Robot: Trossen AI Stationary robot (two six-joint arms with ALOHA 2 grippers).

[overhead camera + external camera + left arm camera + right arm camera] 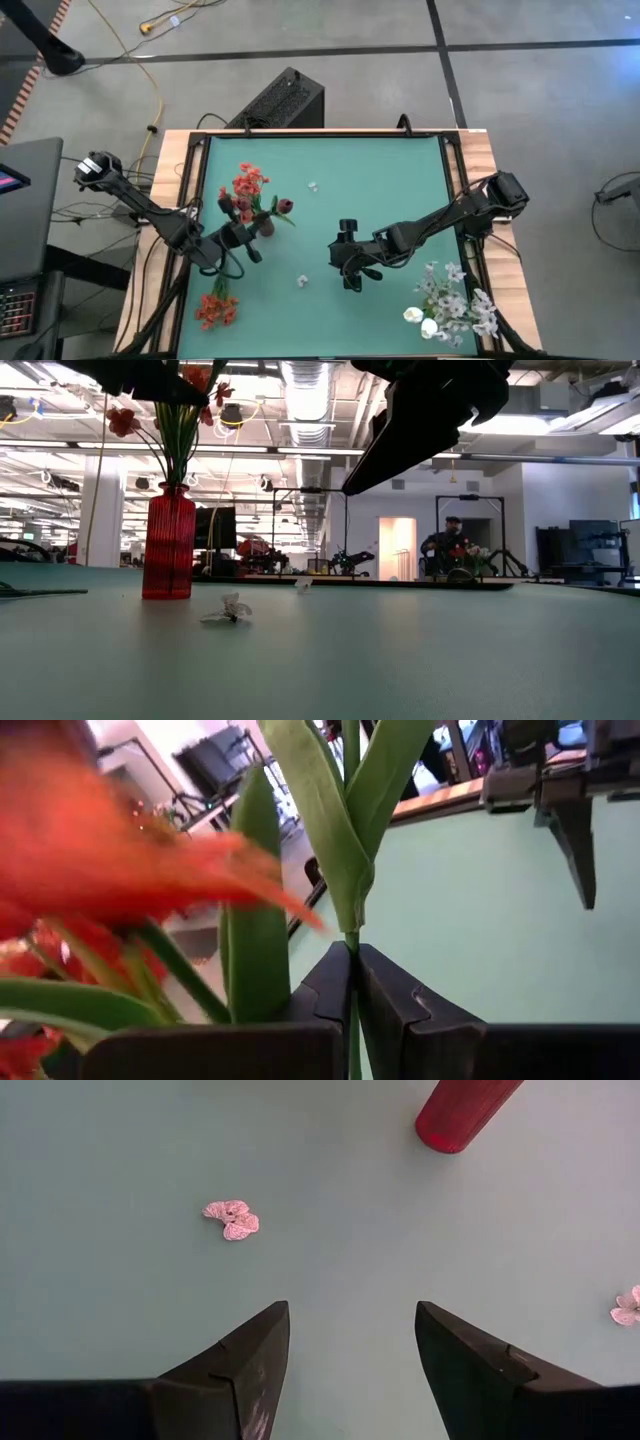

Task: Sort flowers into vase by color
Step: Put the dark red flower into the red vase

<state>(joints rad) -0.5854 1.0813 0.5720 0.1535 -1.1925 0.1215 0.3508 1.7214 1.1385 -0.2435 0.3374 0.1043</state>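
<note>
A red ribbed vase (pixel 168 545) stands left of the table's middle with red and orange-red flowers (pixel 250 188) in it. My left gripper (pixel 243 245) is beside the vase on its near side, shut on a thin green stem with long leaves (pixel 330 810). An orange-red cluster (pixel 215 308) shows at the near left, and a green stem arcs from it toward that gripper. White flowers (pixel 450 305) lie at the near right corner. My right gripper (pixel 350 268) hovers open over the table's middle, nothing between its fingers (pixel 250 1370). My left gripper pinches a thin green stem (pixel 352 982) between its two fingers, just below where the long leaves branch off. The fingers point about level, toward the table's right, and lie across the stem. Whether the flower's far end rests on the table, I cannot tell.
Loose pale petals lie on the green mat (pixel 302 281), (pixel 313 186), one of them just ahead of my right gripper (pixel 232 1220). A black frame (pixel 480 150) rims the mat. A black box (pixel 285 100) stands beyond the far edge. A person (pixel 452 540) sits far back in the room.
</note>
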